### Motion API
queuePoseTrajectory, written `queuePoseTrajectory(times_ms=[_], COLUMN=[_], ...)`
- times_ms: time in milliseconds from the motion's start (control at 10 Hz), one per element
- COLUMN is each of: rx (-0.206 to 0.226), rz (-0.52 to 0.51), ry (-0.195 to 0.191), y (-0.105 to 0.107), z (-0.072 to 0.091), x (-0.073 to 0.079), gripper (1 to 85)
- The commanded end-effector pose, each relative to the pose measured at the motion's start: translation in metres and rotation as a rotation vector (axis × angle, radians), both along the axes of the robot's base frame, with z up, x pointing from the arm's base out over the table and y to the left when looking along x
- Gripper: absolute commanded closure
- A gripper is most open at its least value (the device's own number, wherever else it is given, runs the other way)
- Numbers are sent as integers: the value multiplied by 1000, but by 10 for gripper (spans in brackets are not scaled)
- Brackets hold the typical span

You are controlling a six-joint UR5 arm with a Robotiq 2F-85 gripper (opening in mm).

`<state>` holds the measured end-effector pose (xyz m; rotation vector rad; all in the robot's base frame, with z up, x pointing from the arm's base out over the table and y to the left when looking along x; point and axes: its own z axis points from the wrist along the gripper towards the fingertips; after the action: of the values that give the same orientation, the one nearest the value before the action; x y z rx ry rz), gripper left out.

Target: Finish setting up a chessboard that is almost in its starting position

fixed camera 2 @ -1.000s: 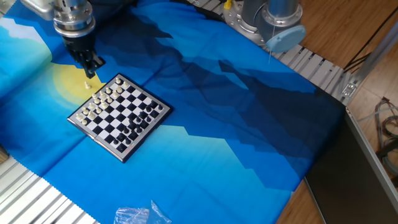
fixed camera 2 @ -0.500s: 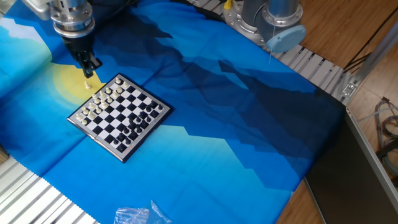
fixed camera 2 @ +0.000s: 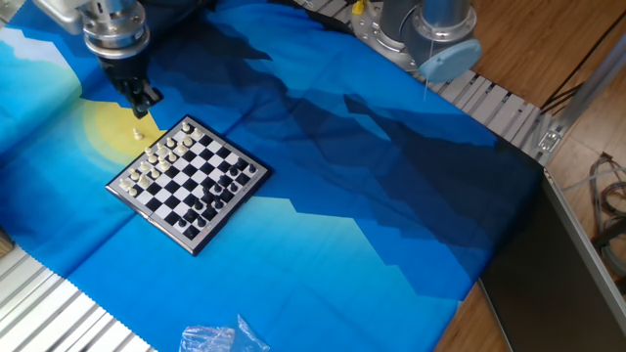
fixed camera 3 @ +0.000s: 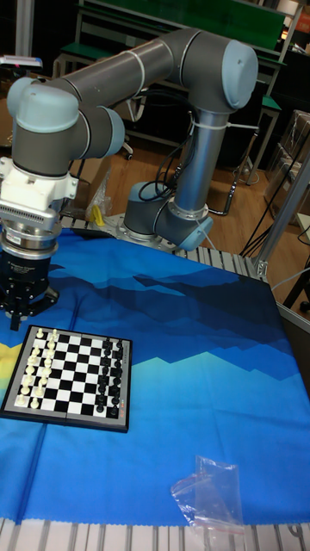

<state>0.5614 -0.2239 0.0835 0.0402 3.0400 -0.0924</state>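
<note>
The dark two-finger gripper (fixed camera 2: pixel 141 104) is seen pointing down over the yellow patch of the blue printed cloth (fixed camera 2: pixel 391 196) that is spread on the worktop, with its fingertips close together; whether anything is clamped between them cannot be told at this size. A tiny cream chess piece (fixed camera 2: pixel 137 135) is seen alone on the cloth just below the gripper tips, off the board; contact with the fingers is not visible in the fixed view. The small square chessboard of black and white checks with a dark rim (fixed camera 2: pixel 188 183) is laid flat on the cloth just below and to the right of the gripper in the fixed view, turned corner-on to that camera. In the tall fixed view the gripper (fixed camera 3: pixel 19 320) is placed at the far left corner of the chessboard (fixed camera 3: pixel 71 375), just behind its rim. Cream pieces (fixed camera 3: pixel 36 368) are lined along the board edge nearer the gripper, black pieces (fixed camera 3: pixel 110 377) along the edge farther from it; single squares cannot be read. A crumpled clear plastic bag (fixed camera 3: pixel 209 492) is lying on the cloth well apart from the gripper, past the board toward the near edge. The grey arm's base (fixed camera 3: pixel 168 219) is mounted behind the cloth, far from the gripper. Ribbed aluminium rails (fixed camera 2: pixel 494 108) are visible at the cloth's edge.
</note>
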Motion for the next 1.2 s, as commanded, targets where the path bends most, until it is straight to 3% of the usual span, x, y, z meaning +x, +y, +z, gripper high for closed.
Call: queuePoseTrajectory(times_ms=[0, 200, 400, 500, 800, 1100], rx=[-14, 32, 23, 40, 62, 80], rz=[-40, -22, 43, 49, 56, 58], ry=[-7, -31, -58, -66, -63, -60], y=[-25, -28, -34, -31, -30, -26], z=[-5, -14, -18, -19, -22, -25], x=[9, 19, 25, 27, 26, 26], gripper=[847, 820, 720, 713, 643, 630])
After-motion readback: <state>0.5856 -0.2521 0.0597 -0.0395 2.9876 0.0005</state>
